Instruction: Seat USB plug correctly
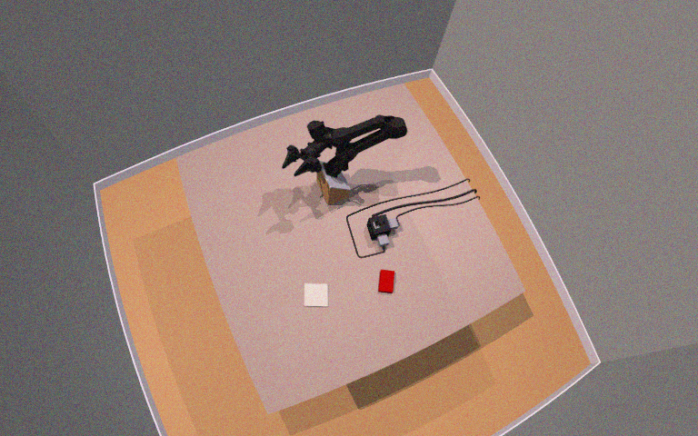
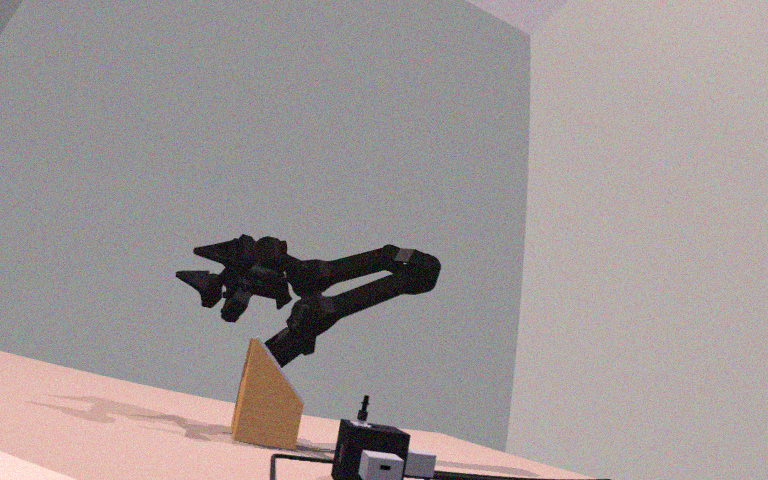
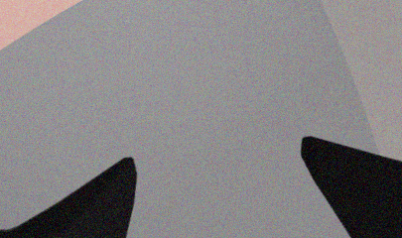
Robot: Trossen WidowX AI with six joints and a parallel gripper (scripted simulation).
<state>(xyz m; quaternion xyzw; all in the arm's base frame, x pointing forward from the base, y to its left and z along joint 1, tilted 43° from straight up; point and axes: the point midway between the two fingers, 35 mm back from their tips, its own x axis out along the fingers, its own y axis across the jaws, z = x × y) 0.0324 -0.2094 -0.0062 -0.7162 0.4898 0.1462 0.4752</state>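
The black power cube (image 1: 373, 231) (image 2: 370, 441) stands on the table. A dark, thin plug (image 2: 363, 414) stands up from the cube's top in the exterior view, leaning slightly, with a light patch at its base. How deep it sits and which way round it is cannot be told. My gripper (image 1: 290, 170) (image 2: 186, 262) (image 3: 219, 156) is open and empty. It is raised high and points away from the cube, beyond the wooden wedge. The wrist view shows both fingers wide apart and no cube or plug.
Pale plugs (image 1: 393, 222) (image 1: 383, 240) (image 2: 421, 463) sit at the cube's sides, with black cables around it. A wooden wedge block (image 1: 337, 194) (image 2: 266, 404) stands below the arm. A red block (image 1: 386, 281) and a white square (image 1: 315, 294) lie on the table.
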